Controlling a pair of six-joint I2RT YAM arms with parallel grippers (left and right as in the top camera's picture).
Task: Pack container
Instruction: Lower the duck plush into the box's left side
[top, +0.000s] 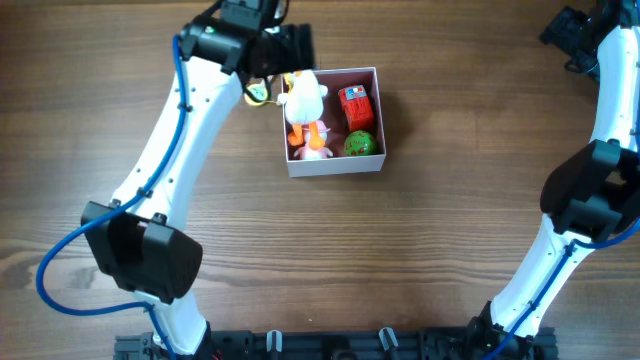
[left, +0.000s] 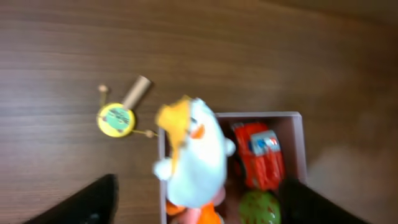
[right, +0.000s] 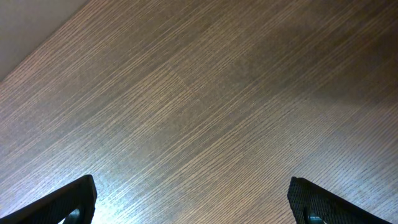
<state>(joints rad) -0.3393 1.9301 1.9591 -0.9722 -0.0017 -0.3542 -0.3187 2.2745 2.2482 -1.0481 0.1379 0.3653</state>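
A: What could go wrong here?
B: The white duck (top: 303, 100) sits high against the container's (top: 335, 166) left wall. A nudge might tip it onto the surface (top: 450, 220).
A: Where is the container?
B: Far centre, just beneath the left end effector (left: 199, 182), which is spread and empty. The right end effector (right: 193, 199), also spread, is well apart.
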